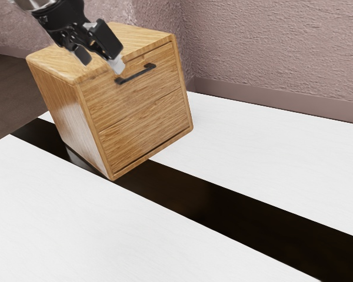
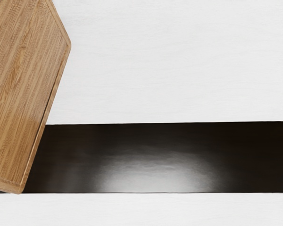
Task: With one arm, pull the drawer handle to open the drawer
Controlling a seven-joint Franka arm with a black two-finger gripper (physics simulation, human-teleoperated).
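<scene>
Gripper (image 1: 100,60) hovers, fingers spread, at the top front edge of the wooden cabinet (image 1: 65,67), one fingertip (image 1: 117,66) just above the end of the black drawer handle (image 1: 136,73) on the upper drawer (image 1: 141,94), apparently positioned to straddle the bar before pulling.

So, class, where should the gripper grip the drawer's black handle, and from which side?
Mid-bar on the handle, approached from the front of the drawer: the bar stands clear of the wood, probably leaving a gap to hook into.
</scene>
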